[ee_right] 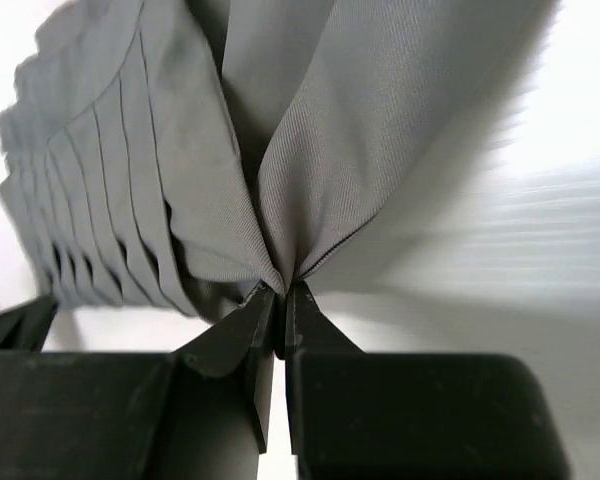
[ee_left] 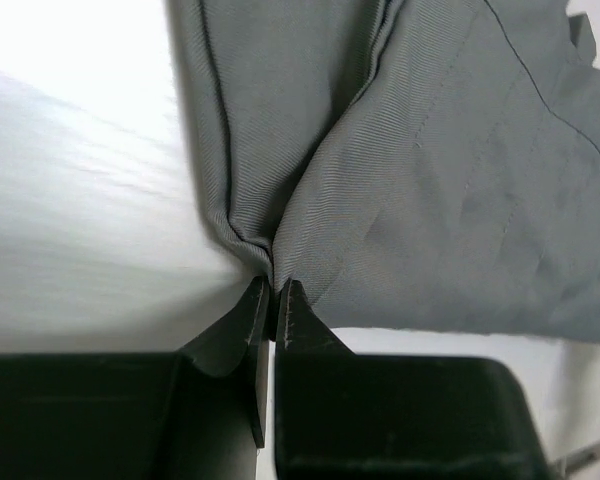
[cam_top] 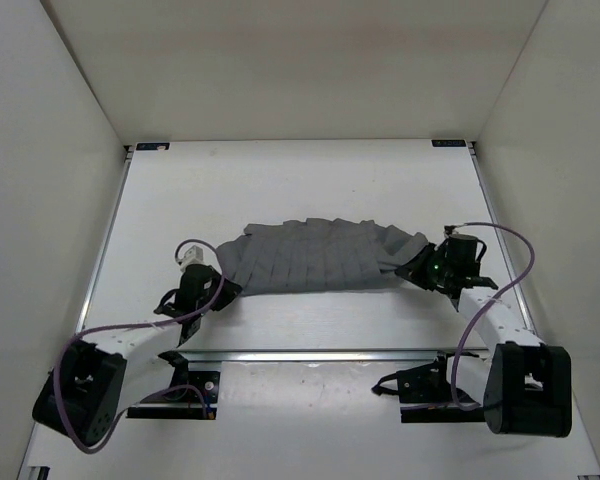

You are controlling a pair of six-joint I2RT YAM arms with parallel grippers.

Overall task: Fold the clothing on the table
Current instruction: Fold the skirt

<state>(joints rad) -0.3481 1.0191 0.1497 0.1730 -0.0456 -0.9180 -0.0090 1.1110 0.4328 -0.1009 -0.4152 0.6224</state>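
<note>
The clothing (cam_top: 315, 258), a dark grey pleated skirt, lies spread across the middle of the white table (cam_top: 280, 180). At its left near corner my left gripper (cam_top: 223, 288) is shut on the fabric; the left wrist view shows the cloth (ee_left: 400, 180) bunched into the closed fingertips (ee_left: 274, 285). My right gripper (cam_top: 417, 268) pinches the right edge of the skirt. In the right wrist view the pleats (ee_right: 110, 190) gather down into its closed tips (ee_right: 282, 290).
White enclosure walls (cam_top: 50, 110) stand on the left, back and right of the table. A metal rail (cam_top: 320, 354) runs across the near edge between the two arm bases. Purple cables (cam_top: 515, 245) loop off both arms.
</note>
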